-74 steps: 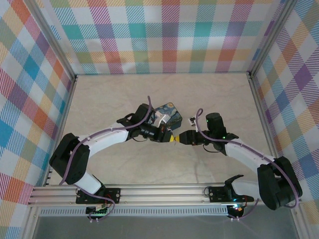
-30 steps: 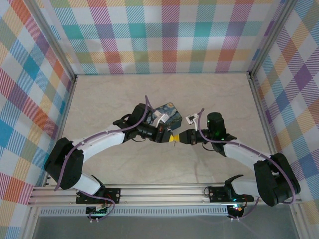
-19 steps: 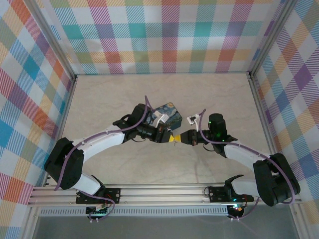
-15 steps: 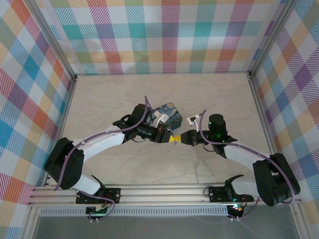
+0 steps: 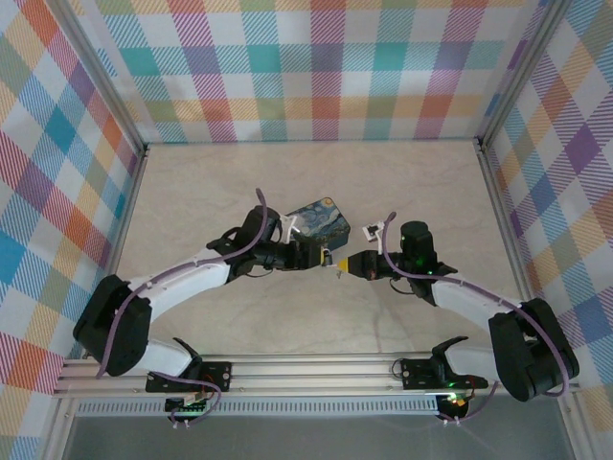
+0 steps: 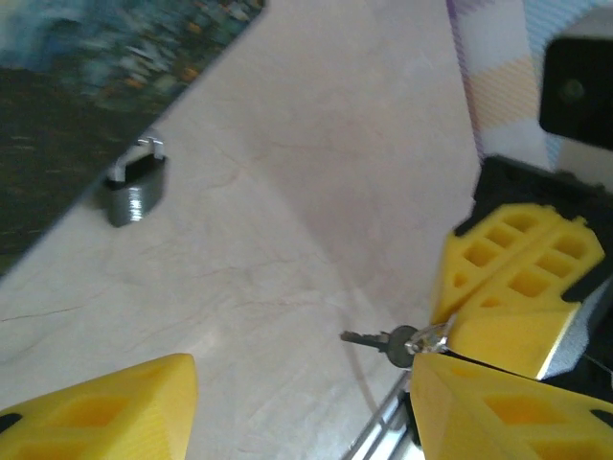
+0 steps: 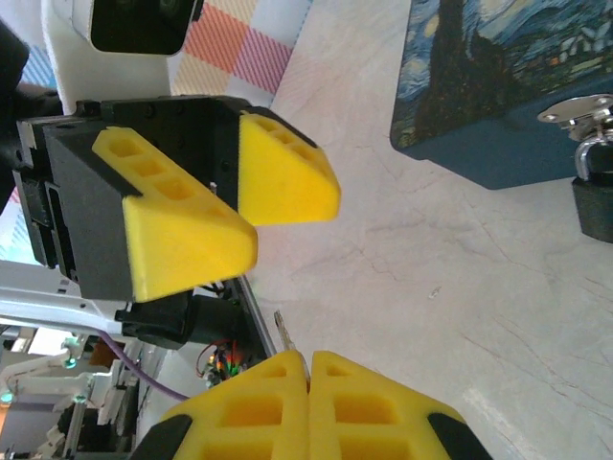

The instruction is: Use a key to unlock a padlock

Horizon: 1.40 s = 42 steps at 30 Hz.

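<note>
My right gripper (image 7: 308, 360) pinches the tiny slim silvery key (image 6: 378, 338); my left gripper (image 7: 295, 225) stands open and empty. The small dark padlock (image 6: 134, 189) hangs on the blue swirly-painted tin (image 7: 498, 77). Next, I judge, the key tip needs lining up with the keyhole.

One padlock (image 6: 136, 190) is counted. One key (image 6: 378, 337) is counted. One rectangular tin (image 5: 321, 218), painted in blue and yellow swirls, is recorded. Two arms are noted, one left arm (image 5: 182, 278) and one right arm (image 5: 469, 302). Two tools are noted, one left tool (image 5: 327, 257) and one right tool (image 5: 347, 265). One desk (image 5: 239, 182) is registered.
</note>
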Motion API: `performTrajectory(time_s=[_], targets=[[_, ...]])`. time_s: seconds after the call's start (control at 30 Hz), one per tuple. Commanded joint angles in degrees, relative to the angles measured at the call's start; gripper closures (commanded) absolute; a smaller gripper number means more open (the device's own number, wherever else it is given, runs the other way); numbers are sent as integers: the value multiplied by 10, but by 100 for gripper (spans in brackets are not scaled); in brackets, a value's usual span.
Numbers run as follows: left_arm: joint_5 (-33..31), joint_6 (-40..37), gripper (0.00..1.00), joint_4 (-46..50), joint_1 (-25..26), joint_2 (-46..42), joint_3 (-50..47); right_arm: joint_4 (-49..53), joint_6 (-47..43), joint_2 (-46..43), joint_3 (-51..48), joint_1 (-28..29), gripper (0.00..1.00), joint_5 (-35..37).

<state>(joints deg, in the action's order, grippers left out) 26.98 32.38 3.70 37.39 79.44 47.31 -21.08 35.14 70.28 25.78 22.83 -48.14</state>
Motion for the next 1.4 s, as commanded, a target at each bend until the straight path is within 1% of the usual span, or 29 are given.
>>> performTrajectory(time_s=[0.0,0.07,0.2,0.3,0.37,0.4,0.43,0.47,0.5,0.53,0.6,0.63,0.7,0.77,0.83,0.9,0.97,1.0,1.07,1.17,1.23,1.27,1.37], targets=[[-110,53,38,-14,9,-36,-31,19,-16,-18,-7,0,100,18],[-146,73,38,-15,17,-41,-44,24,-18,-22,-7,-1,100,25],[-176,116,38,-43,41,-23,-64,28,-21,-39,-13,-1,100,39],[-168,158,40,-95,44,-13,-85,51,-32,-49,-13,-1,100,49],[-149,154,43,-98,48,-8,-74,66,-35,-48,-9,-2,100,52],[-135,131,48,-91,53,-8,-61,71,-33,-44,-6,-2,100,50],[-135,91,52,-65,62,-13,-41,77,-30,-38,-1,-2,100,46],[-148,46,56,-30,70,-20,-22,83,-26,-30,6,-2,100,42],[-166,-16,62,19,83,-26,1,93,-21,-21,15,-2,100,40],[-201,-96,70,71,99,-33,23,104,-14,-14,26,-2,100,38],[-252,-204,82,150,120,-43,52,130,-5,-5,44,-1,100,38],[-260,-257,84,174,123,-48,61,153,-3,-3,54,-2,100,38],[-260,-335,84,188,127,-56,64,198,-5,2,79,-1,100,40],[-261,-402,79,173,132,-63,57,238,-1,9,100,-1,100,44],[-232,-496,74,128,143,-78,27,267,9,21,119,-1,100,45],[-240,-553,73,67,158,-90,9,272,30,34,131,-2,100,33],[-247,-583,74,58,161,-82,19,273,51,52,141,-3,100,14],[-238,-617,76,63,165,-75,22,272,60,59,147,-3,100,5],[-240,-678,77,51,185,-67,14,272,76,71,156,-2,100,-14],[-244,-713,78,21,190,-68,-4,292,81,69,169,-2,100,-19],[-234,-747,80,3,190,-71,-23,303,83,65,174,-2,100,-23],[-233,-754,79,-6,190,-72,-29,302,88,65,174,-3,100,-26],[-258,-766,76,-56,190,-71,-52,295,102,61,169,-2,100,-39]])
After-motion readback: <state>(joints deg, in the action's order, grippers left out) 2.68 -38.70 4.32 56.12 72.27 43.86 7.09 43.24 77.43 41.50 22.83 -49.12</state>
